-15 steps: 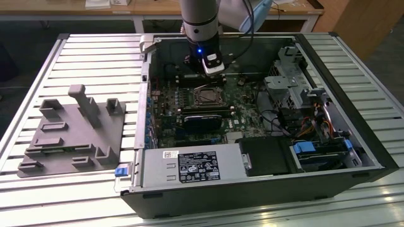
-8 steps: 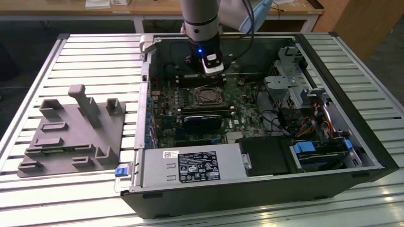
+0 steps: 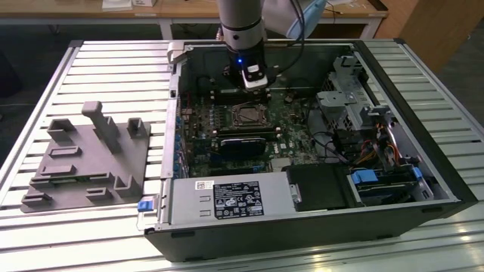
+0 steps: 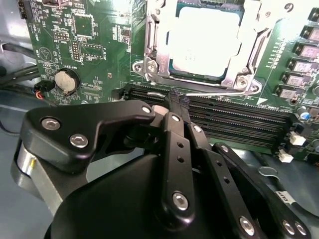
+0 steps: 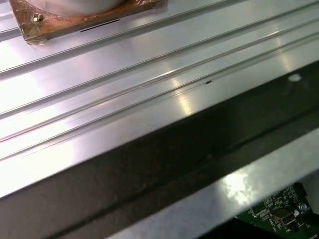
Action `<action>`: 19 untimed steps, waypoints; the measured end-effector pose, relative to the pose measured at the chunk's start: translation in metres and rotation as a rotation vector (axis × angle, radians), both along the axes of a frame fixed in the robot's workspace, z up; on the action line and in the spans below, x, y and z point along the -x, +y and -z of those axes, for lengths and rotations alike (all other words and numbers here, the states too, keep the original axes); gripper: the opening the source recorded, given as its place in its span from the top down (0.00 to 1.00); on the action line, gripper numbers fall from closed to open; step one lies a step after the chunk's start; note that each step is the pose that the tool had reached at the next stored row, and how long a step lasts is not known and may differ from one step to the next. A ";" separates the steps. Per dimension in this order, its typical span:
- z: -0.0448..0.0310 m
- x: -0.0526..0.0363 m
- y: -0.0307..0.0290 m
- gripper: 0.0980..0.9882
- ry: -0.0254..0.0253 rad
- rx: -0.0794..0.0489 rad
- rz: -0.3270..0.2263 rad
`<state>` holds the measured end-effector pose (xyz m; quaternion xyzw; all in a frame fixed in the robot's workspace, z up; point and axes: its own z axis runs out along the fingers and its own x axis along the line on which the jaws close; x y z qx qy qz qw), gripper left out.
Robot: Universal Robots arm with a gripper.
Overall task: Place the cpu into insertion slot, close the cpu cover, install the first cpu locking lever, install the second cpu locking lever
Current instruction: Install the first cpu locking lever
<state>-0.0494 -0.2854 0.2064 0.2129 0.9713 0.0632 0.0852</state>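
The cpu (image 4: 204,42), a pale silver-grey square, lies in the insertion slot (image 3: 246,116) on the green board. The cpu cover (image 4: 249,40), a silvery frame with a square window, lies flat around it. A thin silver lever rod (image 4: 209,88) runs along the socket's side nearest my fingertips. My gripper (image 4: 177,98) hangs just off that side, over the long black memory slots (image 4: 239,117), with its black fingers together and nothing between them. In the exterior view the gripper (image 3: 255,89) stands inside the open computer case, just beyond the socket.
The case (image 3: 423,170) lies open on a slatted aluminium table (image 3: 113,68), with drive bays and cables at the exterior view's right. A grey fixture block (image 3: 83,158) sits at the exterior view's left. A coin battery (image 4: 65,79) sits on the board. The first wrist view shows table slats (image 5: 124,99).
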 end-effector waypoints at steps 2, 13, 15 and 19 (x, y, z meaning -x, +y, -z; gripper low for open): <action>0.0007 0.0000 0.0010 0.99 -0.0001 0.000 0.006; 0.0023 -0.0001 0.0016 0.99 -0.0002 0.015 0.018; 0.0029 -0.0001 0.0016 0.99 -0.0001 0.015 0.019; 0.0052 -0.0001 0.0016 0.99 -0.0001 0.015 0.021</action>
